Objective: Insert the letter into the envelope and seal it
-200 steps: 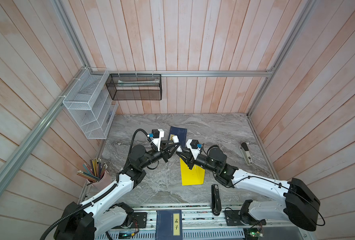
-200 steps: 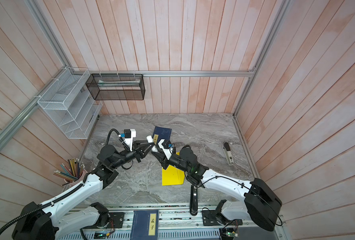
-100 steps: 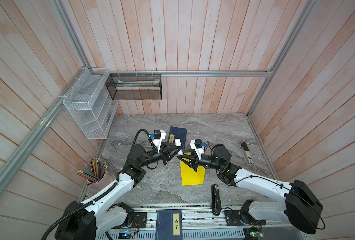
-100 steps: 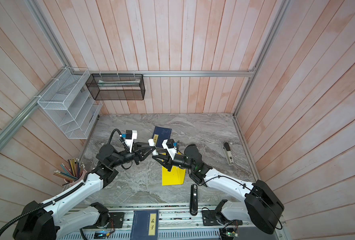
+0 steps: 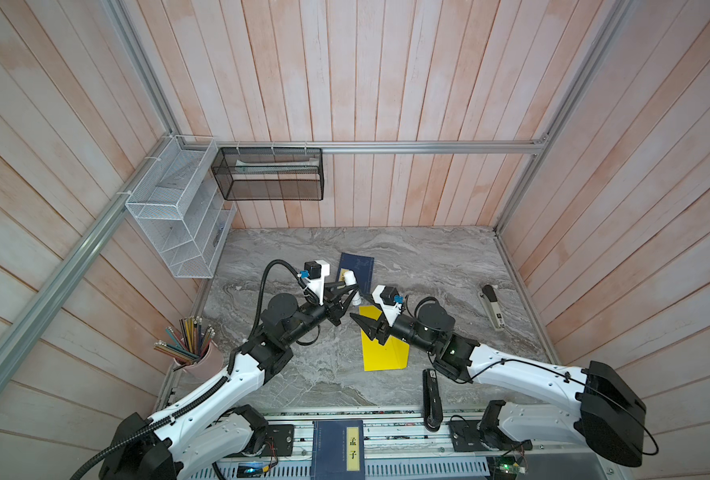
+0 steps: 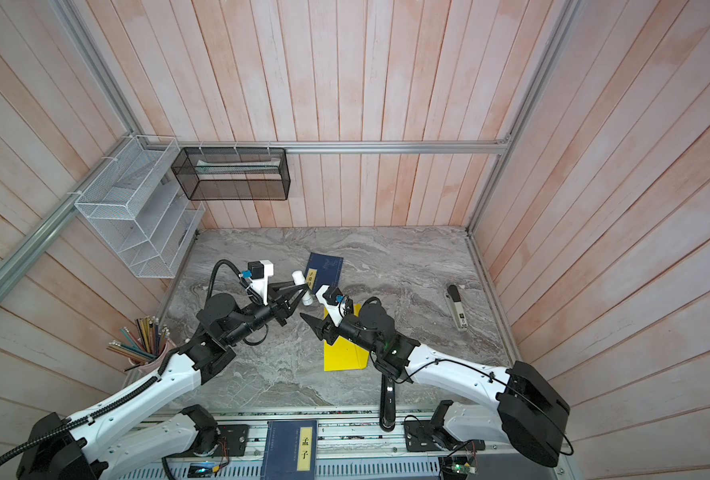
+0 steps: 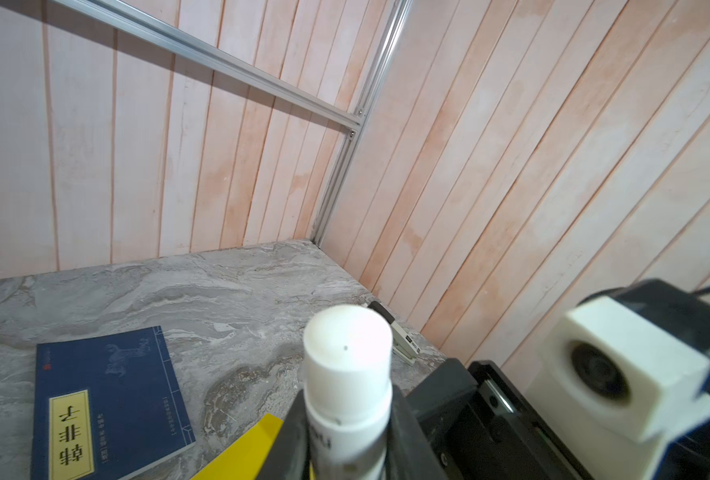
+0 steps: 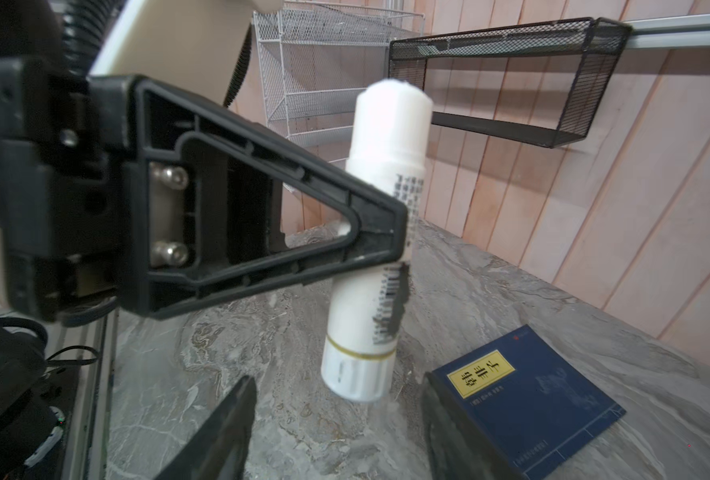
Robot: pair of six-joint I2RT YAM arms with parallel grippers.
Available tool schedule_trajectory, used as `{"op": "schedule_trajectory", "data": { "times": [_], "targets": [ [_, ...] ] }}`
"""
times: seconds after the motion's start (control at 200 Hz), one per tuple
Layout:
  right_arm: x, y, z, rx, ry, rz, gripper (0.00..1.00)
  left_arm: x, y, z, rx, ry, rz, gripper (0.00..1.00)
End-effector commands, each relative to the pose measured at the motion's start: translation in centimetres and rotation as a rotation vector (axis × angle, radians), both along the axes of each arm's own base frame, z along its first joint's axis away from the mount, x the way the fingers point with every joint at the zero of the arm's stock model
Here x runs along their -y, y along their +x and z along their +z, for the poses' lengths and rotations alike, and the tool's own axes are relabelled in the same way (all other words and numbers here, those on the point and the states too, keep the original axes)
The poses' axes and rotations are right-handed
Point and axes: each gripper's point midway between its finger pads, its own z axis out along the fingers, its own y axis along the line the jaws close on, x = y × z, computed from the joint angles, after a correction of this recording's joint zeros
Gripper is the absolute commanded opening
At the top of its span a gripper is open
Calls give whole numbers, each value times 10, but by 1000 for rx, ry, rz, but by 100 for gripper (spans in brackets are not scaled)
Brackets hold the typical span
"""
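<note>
The left gripper (image 5: 347,293) clamps a white glue stick (image 8: 376,245) mid-barrel, a rigid, smooth tube likely to slip. Just right of it, the right gripper (image 5: 363,328) hangs with jaws spread, empty, above the envelope (image 5: 384,349), which lies flat mid-tabletop toward the near edge: light, floppy paper, best pinched at an edge. The letter is nowhere visible, perhaps inside; the flap cannot be made out.
</note>
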Motion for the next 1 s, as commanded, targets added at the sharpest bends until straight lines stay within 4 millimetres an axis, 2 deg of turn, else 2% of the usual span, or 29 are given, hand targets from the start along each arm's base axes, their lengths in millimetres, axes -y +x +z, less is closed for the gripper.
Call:
{"op": "schedule_trajectory", "data": {
  "times": [0.0, 0.17, 0.585, 0.99],
  "targets": [
    [8, 15, 6, 52, -8, -145, 61, -12, 11, 17, 53, 13, 139, 0],
    [4, 16, 10, 58, 22, -164, 56, -8, 11, 15, 53, 16, 140, 0],
    [-12, 20, 5, 50, 23, -149, 50, 0, 12, 9, 44, 10, 117, 0],
    [-14, 25, 5, 56, 13, -173, 44, 5, 11, 7, 43, 9, 94, 0]
  ]
}}
